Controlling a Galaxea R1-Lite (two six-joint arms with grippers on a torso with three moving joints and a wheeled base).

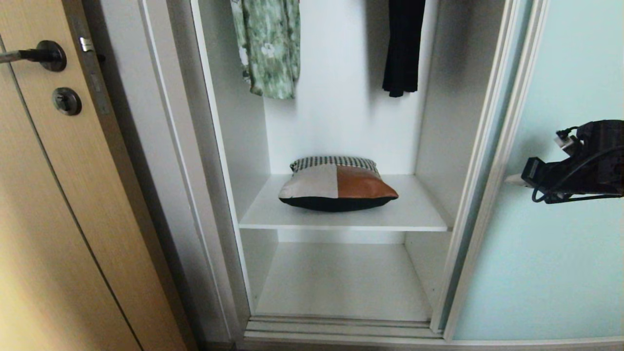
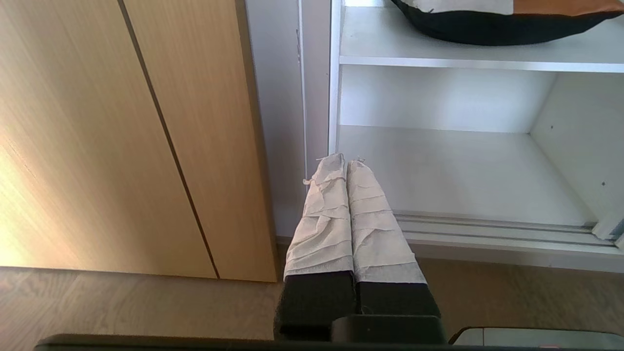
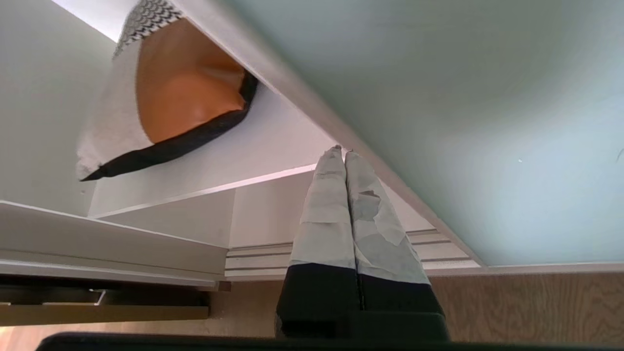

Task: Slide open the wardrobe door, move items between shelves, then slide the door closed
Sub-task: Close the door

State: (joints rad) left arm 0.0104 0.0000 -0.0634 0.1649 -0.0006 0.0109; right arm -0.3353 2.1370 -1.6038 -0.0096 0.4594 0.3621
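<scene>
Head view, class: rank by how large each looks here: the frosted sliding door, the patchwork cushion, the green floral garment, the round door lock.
1. Sliding door
2. Cushion and green floral garment: look alike; garment cropped, unranked
3. Door lock

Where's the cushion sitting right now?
In the head view the cushion lies flat on the upper white shelf, roughly centred in the open compartment, below the hanging green floral garment and black garment; the lower shelf holds nothing visible.
</scene>
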